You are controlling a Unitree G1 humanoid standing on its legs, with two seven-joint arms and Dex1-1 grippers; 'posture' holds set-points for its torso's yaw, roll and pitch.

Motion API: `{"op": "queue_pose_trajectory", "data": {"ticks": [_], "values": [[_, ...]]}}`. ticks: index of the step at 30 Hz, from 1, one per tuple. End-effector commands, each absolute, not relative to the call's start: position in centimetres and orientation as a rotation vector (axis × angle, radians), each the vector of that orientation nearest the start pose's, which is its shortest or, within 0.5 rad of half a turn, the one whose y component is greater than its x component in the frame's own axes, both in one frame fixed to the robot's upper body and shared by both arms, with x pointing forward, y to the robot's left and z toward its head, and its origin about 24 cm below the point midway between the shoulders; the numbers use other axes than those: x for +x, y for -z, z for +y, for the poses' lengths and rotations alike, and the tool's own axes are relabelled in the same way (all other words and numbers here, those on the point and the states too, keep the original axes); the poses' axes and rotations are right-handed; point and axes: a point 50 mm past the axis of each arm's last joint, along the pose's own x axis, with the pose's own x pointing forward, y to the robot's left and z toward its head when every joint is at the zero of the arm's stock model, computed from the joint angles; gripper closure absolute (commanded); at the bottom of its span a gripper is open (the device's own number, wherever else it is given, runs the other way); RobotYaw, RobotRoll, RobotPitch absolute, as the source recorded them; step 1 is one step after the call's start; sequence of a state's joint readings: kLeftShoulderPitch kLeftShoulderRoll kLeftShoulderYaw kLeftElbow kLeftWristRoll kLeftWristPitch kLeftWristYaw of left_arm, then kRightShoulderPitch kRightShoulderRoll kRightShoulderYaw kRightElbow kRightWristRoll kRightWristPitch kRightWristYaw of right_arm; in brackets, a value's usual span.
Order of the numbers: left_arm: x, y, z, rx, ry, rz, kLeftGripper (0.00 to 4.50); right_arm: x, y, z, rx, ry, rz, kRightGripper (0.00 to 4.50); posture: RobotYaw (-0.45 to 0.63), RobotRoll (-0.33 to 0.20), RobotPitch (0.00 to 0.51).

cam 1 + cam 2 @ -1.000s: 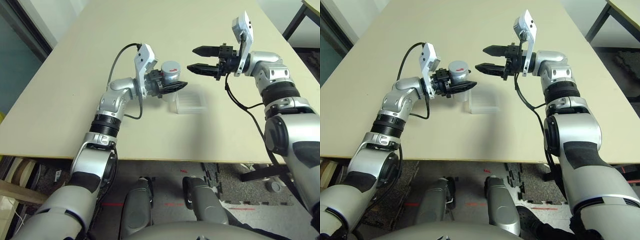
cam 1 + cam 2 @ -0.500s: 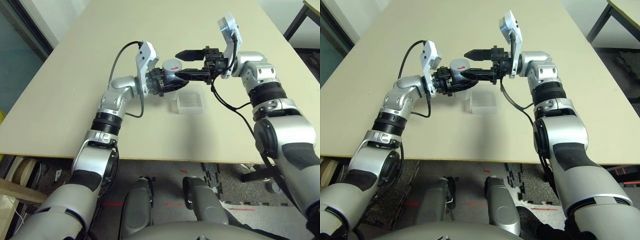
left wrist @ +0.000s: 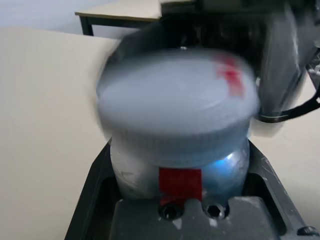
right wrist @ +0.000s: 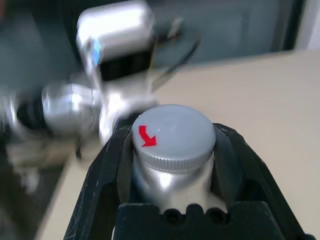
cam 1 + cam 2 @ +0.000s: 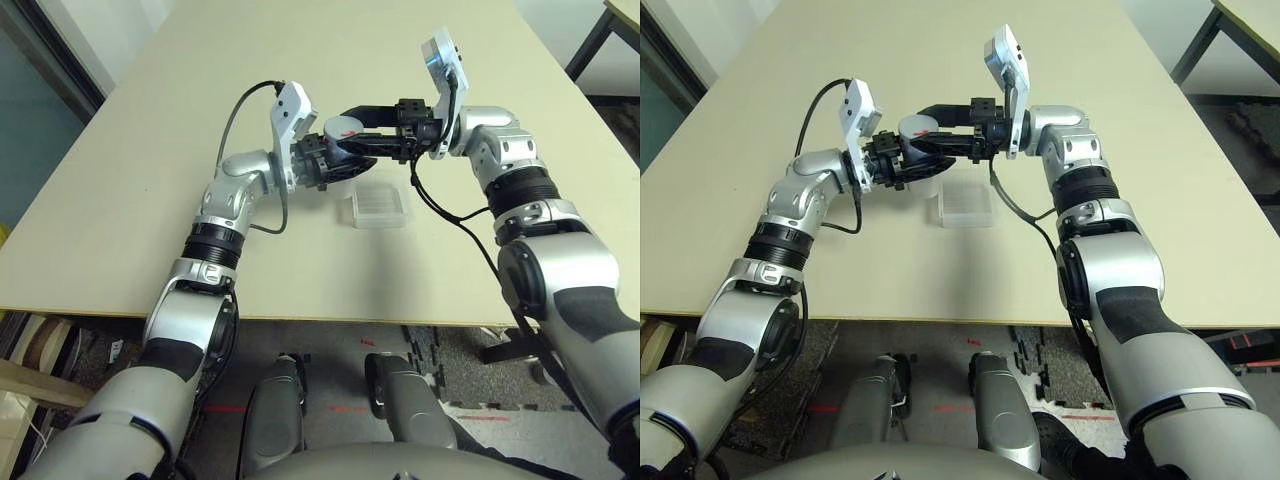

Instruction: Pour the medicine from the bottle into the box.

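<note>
Clear box [image 5: 378, 207] sits nearest on the table [image 5: 150, 200], waiting. At its 11 o'clock, left claw [image 5: 345, 168] clamps the bottle [image 3: 180, 170] body steady above the table; right claw [image 4: 172, 165] closed on the grey cap [image 4: 172, 132], probably to unscrew it.

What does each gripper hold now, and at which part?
The left gripper holds the bottle by its body. The right gripper is closed on the bottle's grey cap.
</note>
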State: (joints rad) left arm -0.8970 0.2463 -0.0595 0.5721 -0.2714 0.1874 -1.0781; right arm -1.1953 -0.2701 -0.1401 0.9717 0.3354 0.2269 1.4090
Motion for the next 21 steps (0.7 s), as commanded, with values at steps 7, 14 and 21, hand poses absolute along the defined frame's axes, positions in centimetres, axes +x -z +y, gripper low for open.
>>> {"op": "queue_pose_trajectory", "data": {"ticks": [7,14,21], "values": [[36.5,-17.5,9.8,0.101,1.22,-0.066,1.87,38.3,-24.5,-14.7,0.282,-1.251,-0.19,1.93,-0.16,0.0,0.14],[36.6,-17.6,10.0,0.103,1.205,-0.071,1.87,38.1,-22.4,-19.0,0.023,-1.016,-0.05,1.93,-0.16,0.0,0.142],[36.8,-17.6,10.1,0.103,1.199,-0.073,1.87,37.0,-21.2,-22.9,-0.099,-0.8,0.068,1.93,-0.17,0.0,0.146]]}}
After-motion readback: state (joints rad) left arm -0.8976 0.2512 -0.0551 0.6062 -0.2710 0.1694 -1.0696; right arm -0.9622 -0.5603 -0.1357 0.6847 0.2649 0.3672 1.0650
